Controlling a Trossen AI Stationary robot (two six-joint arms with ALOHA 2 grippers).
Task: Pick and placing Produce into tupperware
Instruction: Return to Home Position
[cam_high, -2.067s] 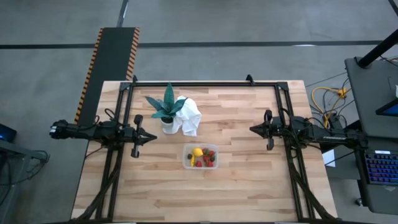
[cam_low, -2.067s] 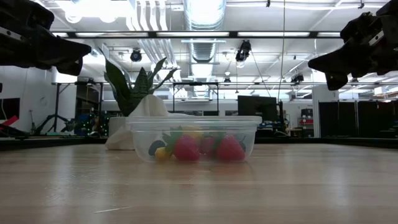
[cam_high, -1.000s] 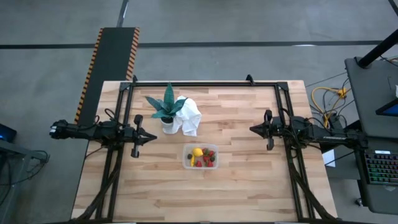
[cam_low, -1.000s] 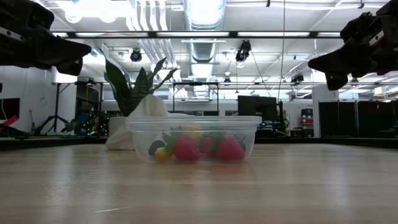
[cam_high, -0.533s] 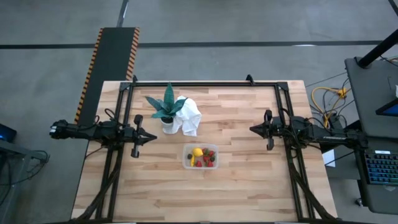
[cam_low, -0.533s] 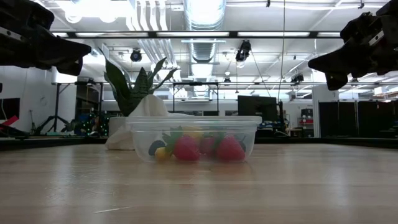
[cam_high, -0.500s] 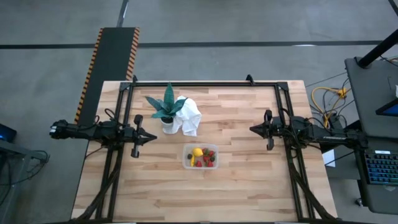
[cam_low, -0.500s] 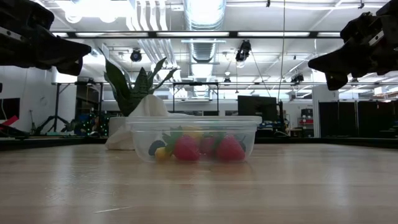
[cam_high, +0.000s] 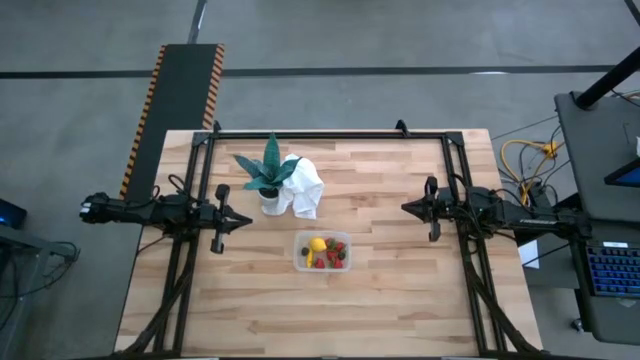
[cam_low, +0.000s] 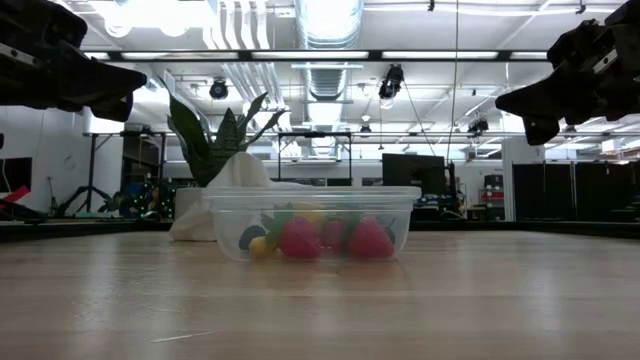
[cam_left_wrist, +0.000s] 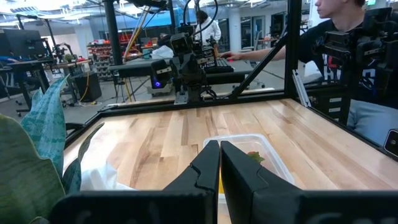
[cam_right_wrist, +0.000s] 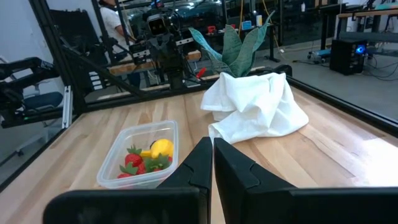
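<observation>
Now, operator, left side first: where does the left gripper sit, and what does it hold?

Inspector, it hangs above the table near the left edge. Its fingers are pressed together with nothing between them. The green plant and the white cloth lie just ahead of it and off to one side. It touches neither.

And the tupperware?

It stands between the two grippers, ahead of each and lower, well apart from both. Inside are red strawberries, a lemon and a small dark piece. I find no produce on the bare wood outside it.

Right side?

The right gripper mirrors the left. It is raised, its jaws are closed on nothing, and it points past the tupperware across open table.

Your reading of why?

Judgement only: loading appears complete, and both arms are parked clear so that nothing overhangs the tupperware. Closed, empty fingers suit a rest posture. Residual risk is small, though the tupperware looks light and would likely slide if an arm brushed it on any further move.
</observation>
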